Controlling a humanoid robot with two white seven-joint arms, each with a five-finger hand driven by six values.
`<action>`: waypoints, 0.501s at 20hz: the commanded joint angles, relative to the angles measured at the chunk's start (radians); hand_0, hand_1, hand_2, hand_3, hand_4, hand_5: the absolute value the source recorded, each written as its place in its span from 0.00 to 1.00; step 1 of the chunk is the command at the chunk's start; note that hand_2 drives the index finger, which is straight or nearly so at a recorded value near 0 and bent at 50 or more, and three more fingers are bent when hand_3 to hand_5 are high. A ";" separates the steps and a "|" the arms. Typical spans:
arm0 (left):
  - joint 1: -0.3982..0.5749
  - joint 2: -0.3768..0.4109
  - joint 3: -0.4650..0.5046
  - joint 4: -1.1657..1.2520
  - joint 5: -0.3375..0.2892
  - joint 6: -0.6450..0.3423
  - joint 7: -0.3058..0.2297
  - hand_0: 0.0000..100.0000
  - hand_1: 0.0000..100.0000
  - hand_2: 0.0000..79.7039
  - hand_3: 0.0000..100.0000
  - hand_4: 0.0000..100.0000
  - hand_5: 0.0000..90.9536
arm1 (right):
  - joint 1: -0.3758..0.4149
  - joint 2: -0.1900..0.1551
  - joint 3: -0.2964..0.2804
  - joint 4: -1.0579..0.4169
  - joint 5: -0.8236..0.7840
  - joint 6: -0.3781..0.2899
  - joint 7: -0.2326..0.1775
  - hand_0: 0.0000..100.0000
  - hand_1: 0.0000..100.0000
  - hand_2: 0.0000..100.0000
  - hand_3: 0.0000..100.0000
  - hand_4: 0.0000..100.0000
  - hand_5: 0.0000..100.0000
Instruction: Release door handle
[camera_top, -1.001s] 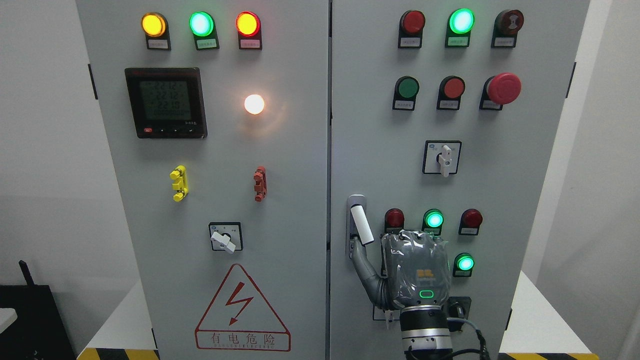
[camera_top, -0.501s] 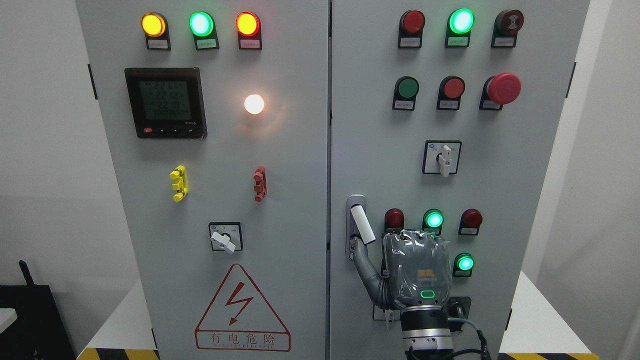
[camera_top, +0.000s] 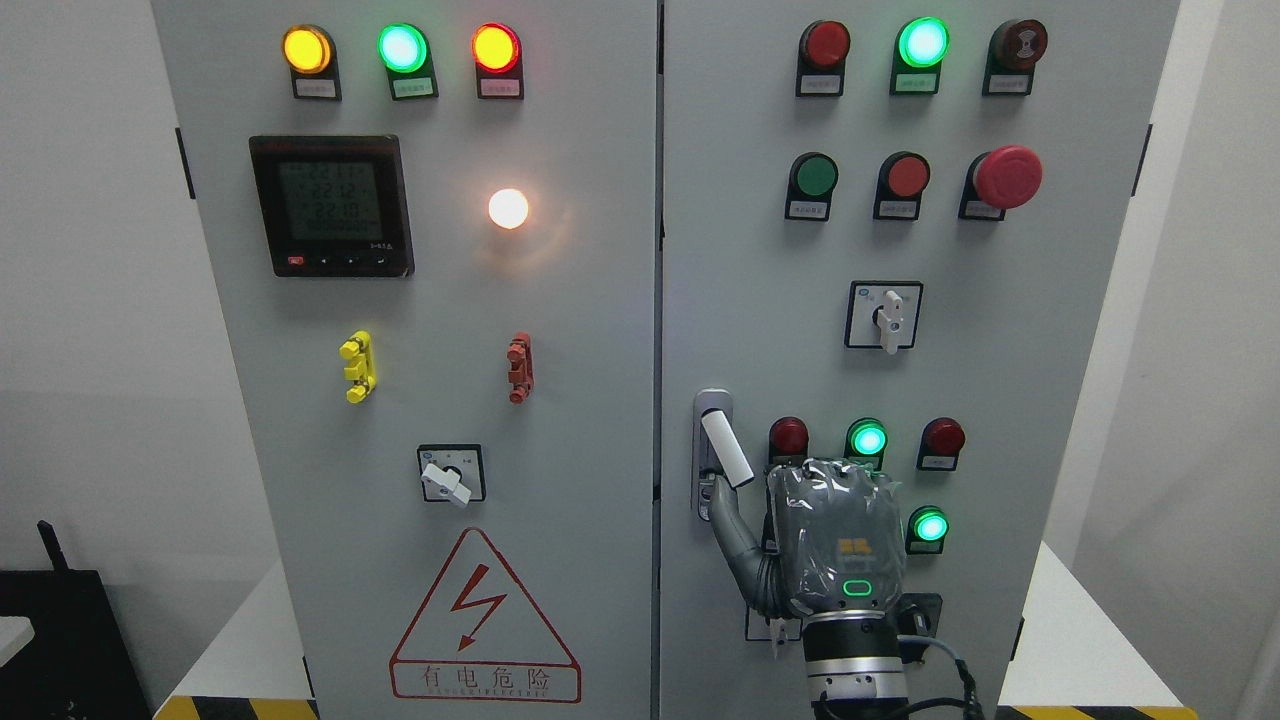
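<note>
- White door handle (camera_top: 727, 449) on the right cabinet door (camera_top: 1060, 330), low and just right of the centre seam, tilted with its free end swung out toward lower right from its grey lock plate (camera_top: 712, 405).
- Right hand (camera_top: 835, 545) just beside that handle; thumb (camera_top: 728, 520) stretched up-left with its tip at the handle's lower end, seemingly touching, though contact hard to confirm from this angle. Remaining fingers hidden behind the back of the hand, so cannot tell whether curled or spread.
- Left hand out of view.
- Best done by easing the thumb down and right, away from the handle, without dragging the lever further round.
- Then straight back from the panel, toward the camera.
- Tight quarters above and right: red lamp (camera_top: 788, 437), green lamp (camera_top: 868, 439) and lower green lamp (camera_top: 930, 525) close to the knuckles; no sideways sweep.
- Black connector with cable (camera_top: 925, 625) near the wrist; risk of snagging.
- Open room below and outward only.
</note>
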 joint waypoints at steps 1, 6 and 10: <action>0.031 0.000 0.000 -0.031 0.000 0.000 0.001 0.12 0.39 0.00 0.00 0.00 0.00 | 0.000 0.001 -0.002 -0.003 0.000 -0.001 0.000 0.57 0.00 1.00 1.00 1.00 0.96; 0.031 0.000 0.000 -0.031 -0.002 0.000 0.001 0.12 0.39 0.00 0.00 0.00 0.00 | 0.000 0.001 -0.003 -0.003 0.000 0.004 0.000 0.58 0.00 1.00 1.00 1.00 0.96; 0.031 0.000 0.000 -0.031 0.000 0.000 0.001 0.12 0.39 0.00 0.00 0.00 0.00 | 0.000 0.001 -0.005 -0.003 0.000 0.004 0.000 0.58 0.00 1.00 1.00 1.00 0.96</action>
